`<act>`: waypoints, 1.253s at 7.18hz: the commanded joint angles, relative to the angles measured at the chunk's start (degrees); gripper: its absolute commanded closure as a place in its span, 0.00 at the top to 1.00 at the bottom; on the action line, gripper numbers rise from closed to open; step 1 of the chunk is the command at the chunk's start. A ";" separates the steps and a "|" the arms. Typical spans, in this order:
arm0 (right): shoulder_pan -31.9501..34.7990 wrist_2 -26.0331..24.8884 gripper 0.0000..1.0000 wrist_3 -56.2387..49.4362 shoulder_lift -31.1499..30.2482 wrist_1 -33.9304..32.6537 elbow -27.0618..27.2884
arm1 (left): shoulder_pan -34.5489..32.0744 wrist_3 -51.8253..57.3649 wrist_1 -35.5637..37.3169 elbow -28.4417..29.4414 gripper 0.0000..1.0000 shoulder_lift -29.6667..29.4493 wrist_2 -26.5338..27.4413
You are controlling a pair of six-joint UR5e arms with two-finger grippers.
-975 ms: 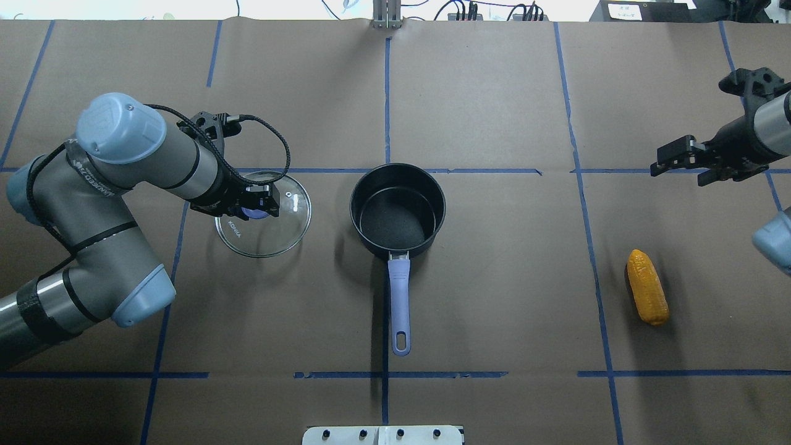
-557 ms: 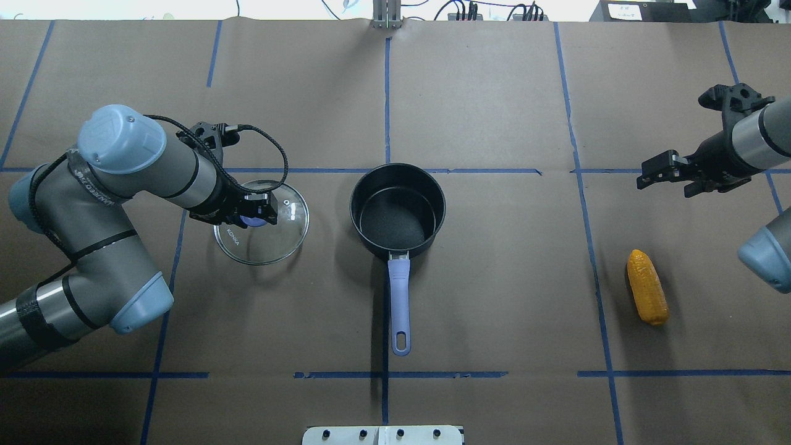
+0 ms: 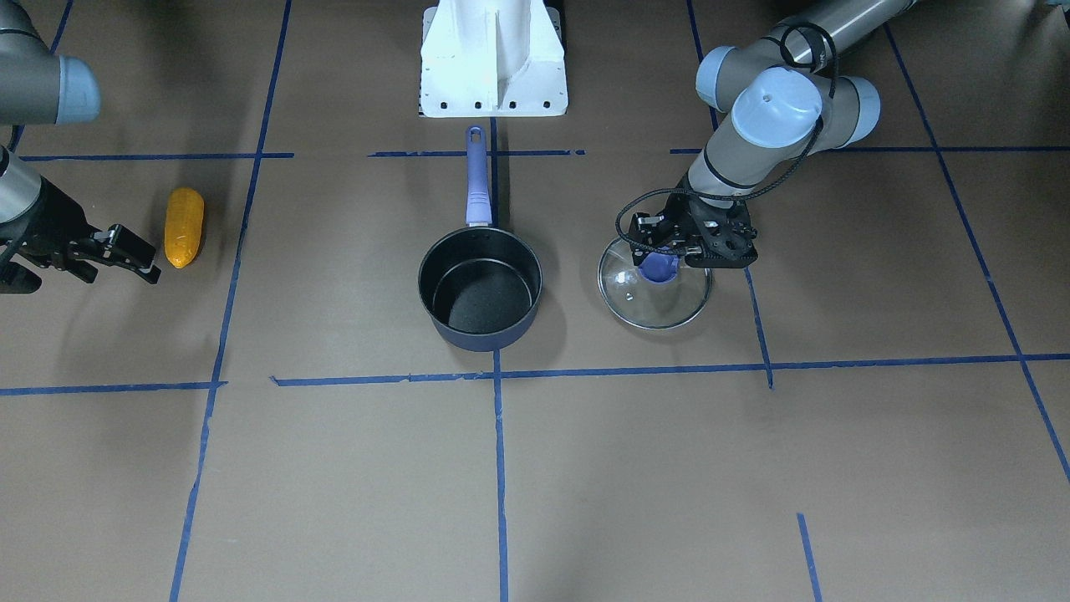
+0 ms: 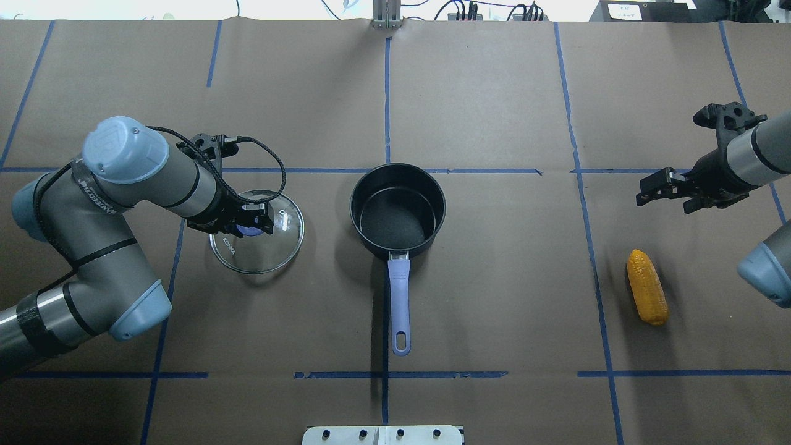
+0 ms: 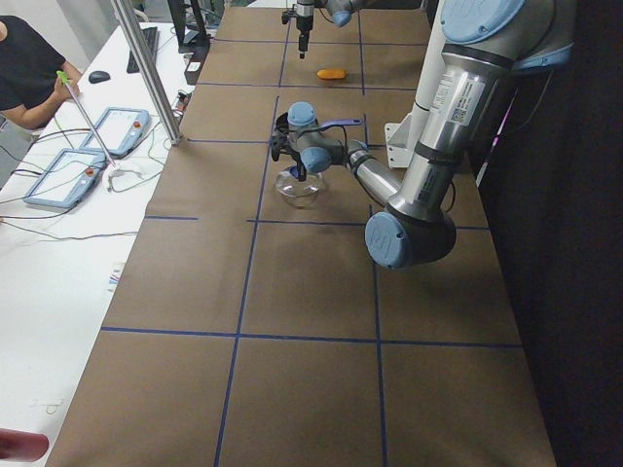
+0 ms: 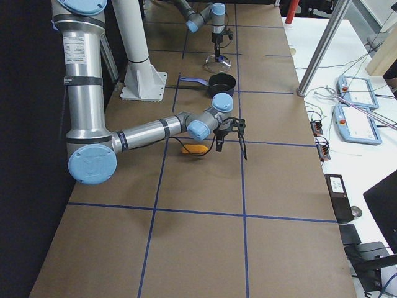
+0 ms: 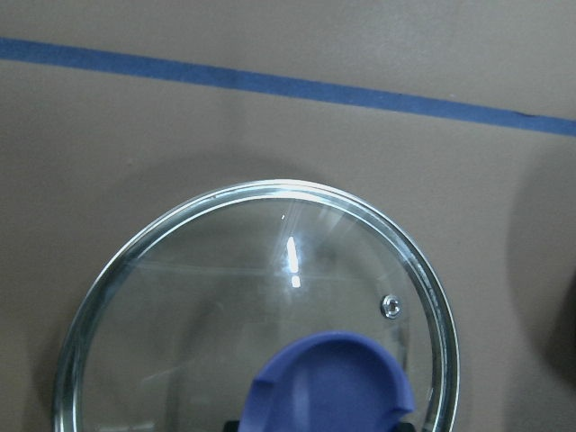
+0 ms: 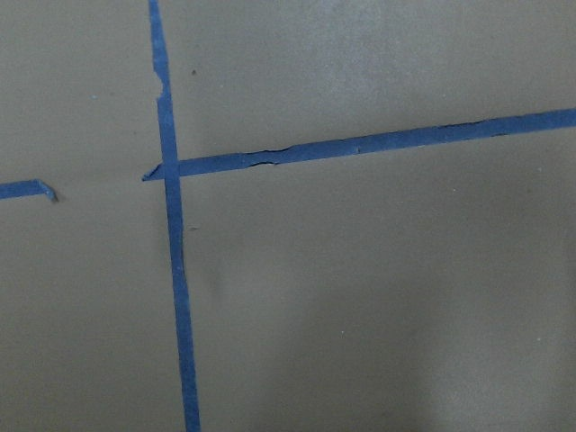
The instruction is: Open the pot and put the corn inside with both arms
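1. Front-facing: the corn (image 3: 184,227) lies flat on the brown paper (image 3: 334,468), well apart from the pot (image 3: 481,340), which stands open and empty mid-table. The cob looks small, stiff and light. Its bumpy skin should give grip, but the round body may roll. My judgement is to pinch it across the middle. The right gripper (image 3: 134,257) hovers just beside it, fingers parted, holding nothing.
2. Overhead: the left gripper (image 4: 252,221) sits over the glass lid (image 4: 266,256), off to the pot's side. As far as I can tell it is closed about the lid's handle. The right gripper is beyond the cob's tip, not above it.
3. Exterior left: the lid is low under the left gripper. Too small to tell whether it touches the paper.
4. Exterior right: the right gripper's fingers are spread wide with nothing between them, and the cob is close by.
5. Left wrist: the blue knob (image 7: 328,382) is at the bottom edge, with the fingers out of frame. Glass is fragile and slick, so the knob is the sensible hold.
6. Right wrist: only paper and blue tape (image 8: 175,297). No cob in sight.
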 commanded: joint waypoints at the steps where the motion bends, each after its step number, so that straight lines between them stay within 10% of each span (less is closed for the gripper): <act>1: -1.22 0.09 1.00 0.00 -0.53 0.00 0.03 | 0.09 0.16 0.00 -0.19 0.35 0.71 -0.12; 3: -1.93 0.01 1.00 0.00 -0.45 0.00 0.12 | 0.09 0.34 0.00 -0.90 0.97 0.81 -0.04; 9: -13.41 -8.75 1.00 7.54 -4.39 0.00 5.12 | 0.00 -0.01 0.62 -3.45 1.00 1.33 -0.99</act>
